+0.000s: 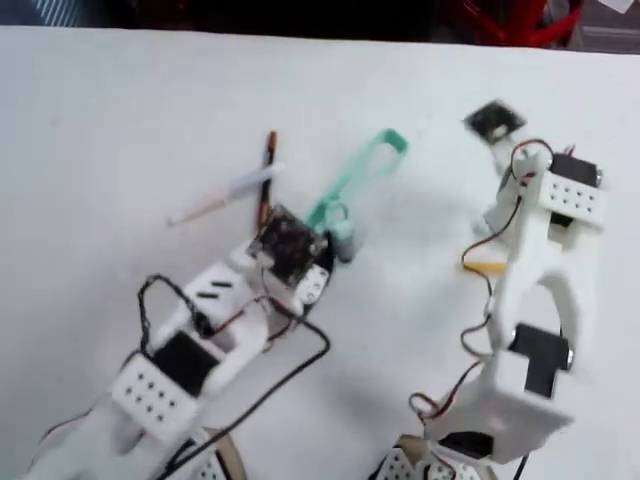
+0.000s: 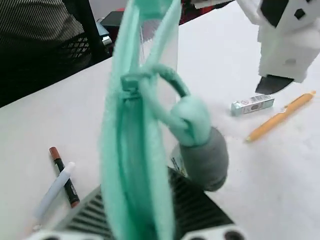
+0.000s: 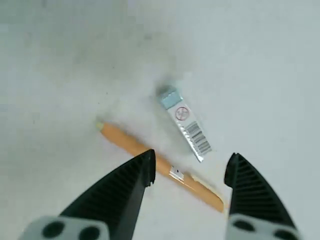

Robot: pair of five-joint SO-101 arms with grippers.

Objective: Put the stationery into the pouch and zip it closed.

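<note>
The small white box (image 3: 183,123) lying just beside the orange pen (image 3: 160,165) carries a label with a barcode and, nearer its pale blue end, a round red-ringed sign. The print around them is too small to read, and no other lettering or number is legible.

Soft mint cloth pouch (image 2: 135,165); smooth white table (image 1: 120,110).
</note>
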